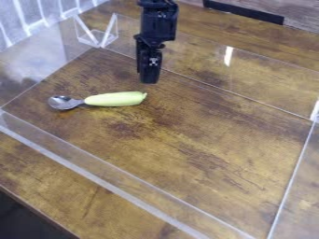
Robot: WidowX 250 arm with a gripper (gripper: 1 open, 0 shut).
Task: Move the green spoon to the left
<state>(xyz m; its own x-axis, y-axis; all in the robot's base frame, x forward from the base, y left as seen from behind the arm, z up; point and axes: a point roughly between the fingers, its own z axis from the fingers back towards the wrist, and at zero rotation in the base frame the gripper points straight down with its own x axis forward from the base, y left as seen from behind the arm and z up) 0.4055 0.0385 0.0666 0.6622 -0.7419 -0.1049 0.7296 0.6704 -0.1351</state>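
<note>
The green spoon (110, 98) lies flat on the wooden table, its yellow-green handle pointing right and its silver bowl (60, 103) to the left. My gripper (149, 78) hangs pointing down, above and behind the right end of the handle, clear of the spoon. Nothing is between its fingers. I see the dark fingers edge-on as one narrow block, so their spacing does not show.
A low clear acrylic wall (125, 191) frames the wooden table (200, 140) on the near side and the right. A clear upright panel with a white frame (90, 33) stands at the back left. A dark object (243, 7) sits at the far edge.
</note>
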